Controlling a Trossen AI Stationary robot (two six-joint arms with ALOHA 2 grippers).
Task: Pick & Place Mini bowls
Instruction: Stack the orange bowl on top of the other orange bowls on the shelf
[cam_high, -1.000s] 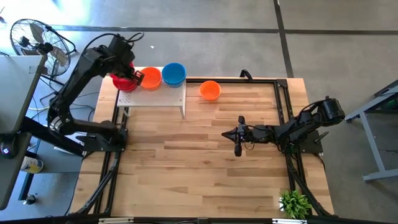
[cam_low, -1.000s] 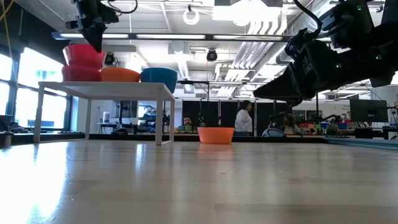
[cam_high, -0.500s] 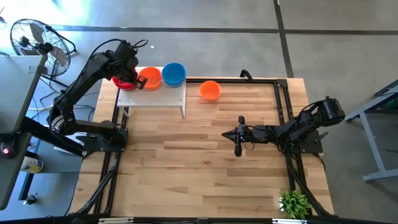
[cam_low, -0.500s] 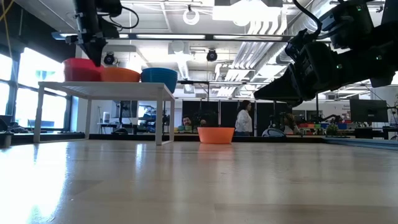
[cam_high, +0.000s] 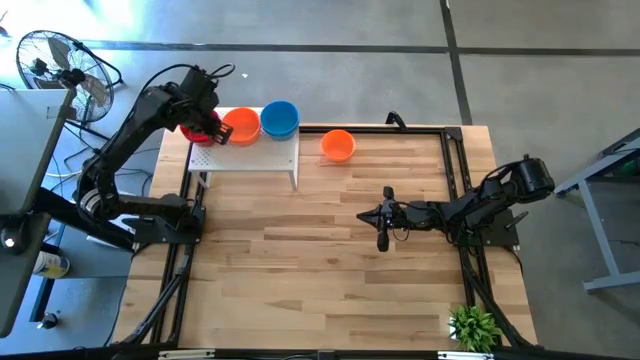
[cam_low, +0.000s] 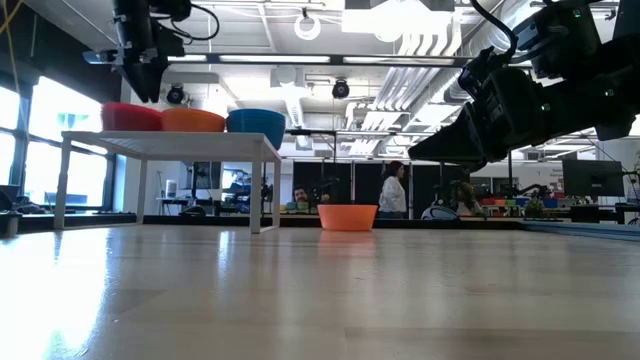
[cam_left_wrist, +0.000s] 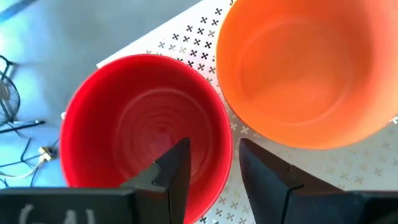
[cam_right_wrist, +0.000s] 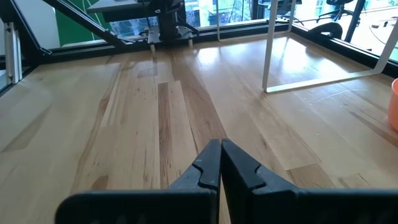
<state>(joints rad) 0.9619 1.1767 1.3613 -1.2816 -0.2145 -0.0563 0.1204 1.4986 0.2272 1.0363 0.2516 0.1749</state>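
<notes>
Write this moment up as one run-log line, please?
left gripper: open, astride red bowl rim on white board | right gripper: shut, idle over table | orange bowl: alone on table

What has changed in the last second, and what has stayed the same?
The left gripper lowered the red bowl into another red bowl on the white raised board, beside the orange bowl, then opened around its rim. The blue bowl, the orange bowl on the table and the shut right gripper stayed put.
</notes>
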